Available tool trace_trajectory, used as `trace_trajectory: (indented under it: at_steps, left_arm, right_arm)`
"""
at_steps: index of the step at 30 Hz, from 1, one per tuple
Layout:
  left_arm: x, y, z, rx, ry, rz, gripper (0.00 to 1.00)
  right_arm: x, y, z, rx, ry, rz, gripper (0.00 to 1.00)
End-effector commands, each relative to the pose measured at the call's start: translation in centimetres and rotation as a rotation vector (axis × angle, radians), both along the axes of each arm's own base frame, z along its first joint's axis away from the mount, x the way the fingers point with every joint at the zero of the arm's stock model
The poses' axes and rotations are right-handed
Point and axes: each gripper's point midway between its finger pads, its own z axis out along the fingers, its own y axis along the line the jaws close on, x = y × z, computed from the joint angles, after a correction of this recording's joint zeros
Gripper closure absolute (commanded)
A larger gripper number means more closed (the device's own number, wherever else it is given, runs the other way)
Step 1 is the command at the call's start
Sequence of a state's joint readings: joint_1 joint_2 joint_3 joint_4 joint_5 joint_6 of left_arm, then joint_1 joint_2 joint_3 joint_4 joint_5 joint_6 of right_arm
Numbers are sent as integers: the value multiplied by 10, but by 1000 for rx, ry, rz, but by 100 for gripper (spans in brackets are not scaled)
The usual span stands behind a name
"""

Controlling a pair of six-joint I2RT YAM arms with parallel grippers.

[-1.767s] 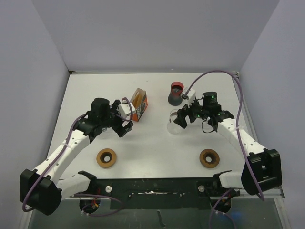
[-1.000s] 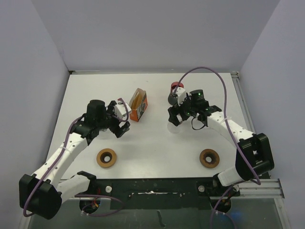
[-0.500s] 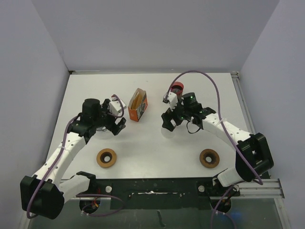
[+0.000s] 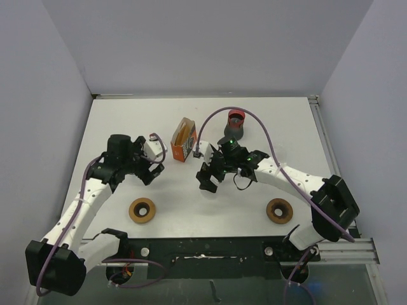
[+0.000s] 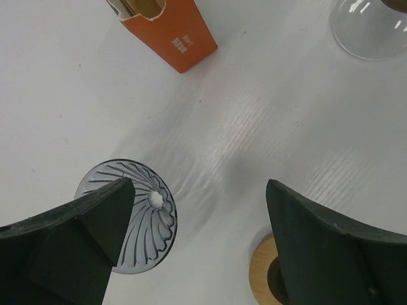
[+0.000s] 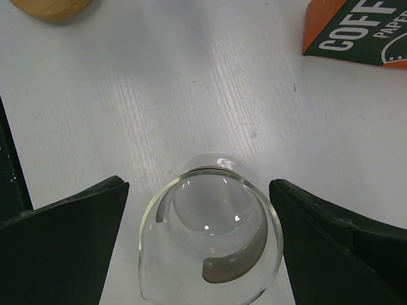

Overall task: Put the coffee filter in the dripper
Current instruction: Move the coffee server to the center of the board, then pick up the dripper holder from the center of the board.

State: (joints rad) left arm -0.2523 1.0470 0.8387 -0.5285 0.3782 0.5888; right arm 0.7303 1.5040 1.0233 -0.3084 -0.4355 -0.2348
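We find the left jaws wide open with nothing gripped. In the left wrist view the dripper (image 5: 137, 225) sits on the desk (image 4: 127, 121) at the inner side of one finger (image 5: 70, 241), which partly hides it. Its ribbed inside is turned toward the camera, and we cannot tell whether it touches the finger. The other finger (image 5: 331, 248) stands well apart from it, with a wooden ring (image 5: 270, 279) just beside that finger at the bottom edge. The orange filter box (image 4: 183, 141) stands on the desk between the two arms, and brown filters (image 5: 141, 6) show at its open top. The box is apart from the dripper, with bare desk between them. The right jaws are also wide open. A clear glass (image 6: 210, 222) stands between the fingers (image 6: 63, 241), with a gap of desk visible on the left side, so we record no grip. A corner of the filter box and the edge of a ring (image 6: 54, 6) show at the top of the right wrist view. From above, a dark cup (image 4: 236, 121) with a red rim stands beyond the right arm (image 4: 280, 171), near the box but apart from it. The two rings lie toward the near edge, one (image 4: 142, 210) before the left arm (image 4: 89, 190) and one (image 4: 279, 211) before the right.
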Motion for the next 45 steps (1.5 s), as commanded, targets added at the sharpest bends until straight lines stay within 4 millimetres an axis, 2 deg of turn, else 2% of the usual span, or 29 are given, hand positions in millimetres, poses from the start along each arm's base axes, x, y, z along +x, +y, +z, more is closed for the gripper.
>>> trace_trajectory:
  at_steps: [1, 6, 9, 12, 16, 19, 26, 31, 36, 45]
  left_arm:
    - [-18, 17, -6, 128, 12, -56, 15]
    - [-52, 37, -30, 285, 130, -129, 18]
    - [-72, 47, -37, 340, 196, -167, 19]
    - [-88, 54, -43, 381, 254, -191, 20]
    - [-99, 60, -53, 411, 295, -197, 24]
    - [-98, 59, -60, 426, 298, -207, 28]
    - [-96, 40, -77, 454, 313, -300, 33]
    - [-91, 43, -96, 536, 321, -364, 34]
    - [-85, 47, -105, 594, 319, -422, 34]
    - [-79, 46, -128, 625, 344, -468, 35]
  right_arm:
    - [10, 9, 32, 50, -90, 18, 2]
    - [4, 5, 58, 95, -145, 60, 2]
    - [5, -1, 68, 117, -162, 63, 2]
    - [13, -12, 77, 131, -174, 35, 2]
    - [26, -32, 88, 166, -180, -19, 2]
    - [32, -46, 92, 192, -175, -56, 2]
    - [40, -63, 85, 187, -166, -99, 2]
    - [45, -77, 87, 206, -167, -135, 2]
    - [50, -92, 93, 226, -178, -173, 2]
    - [54, -111, 102, 263, -190, -216, 2]
